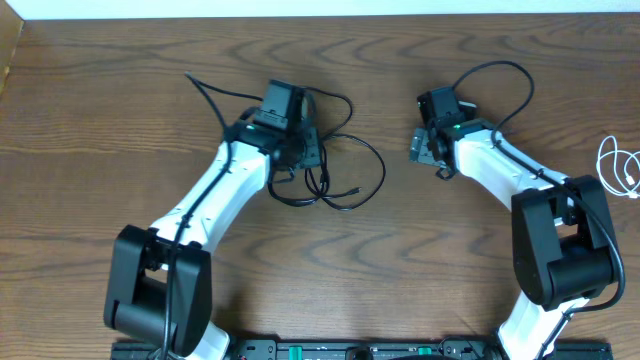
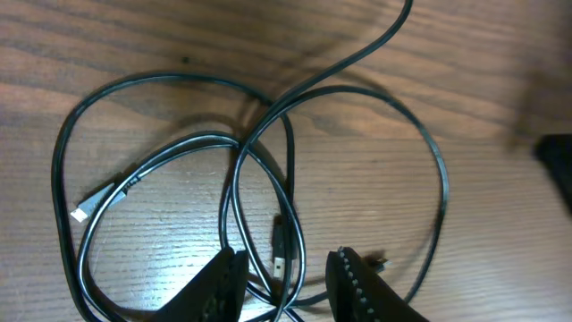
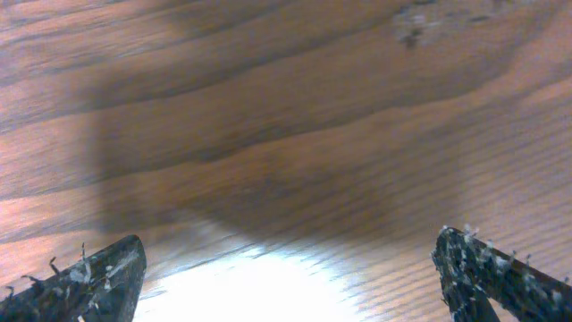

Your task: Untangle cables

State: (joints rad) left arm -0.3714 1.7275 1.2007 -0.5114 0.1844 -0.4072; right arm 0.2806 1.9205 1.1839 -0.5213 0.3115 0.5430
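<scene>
The black cable (image 1: 352, 188) lies in overlapping loops on the wooden table, just right of my left gripper (image 1: 310, 158). In the left wrist view its loops (image 2: 438, 183) cross one another, with one silver-tipped plug (image 2: 82, 213) at the left and another plug (image 2: 280, 243) near the middle. My left gripper (image 2: 288, 261) is partly open, with crossing strands lying loose on the table below its fingers. The white cable (image 1: 622, 168) sits coiled at the far right edge of the table. My right gripper (image 1: 428, 150) is wide open over bare wood (image 3: 290, 241) with nothing in it.
Each arm's own thicker black wire arcs over the table behind it, at the left (image 1: 212, 98) and at the right (image 1: 505, 68). Both arm bases stand at the table's near edge. The table's back edge (image 1: 320, 12) runs along the top.
</scene>
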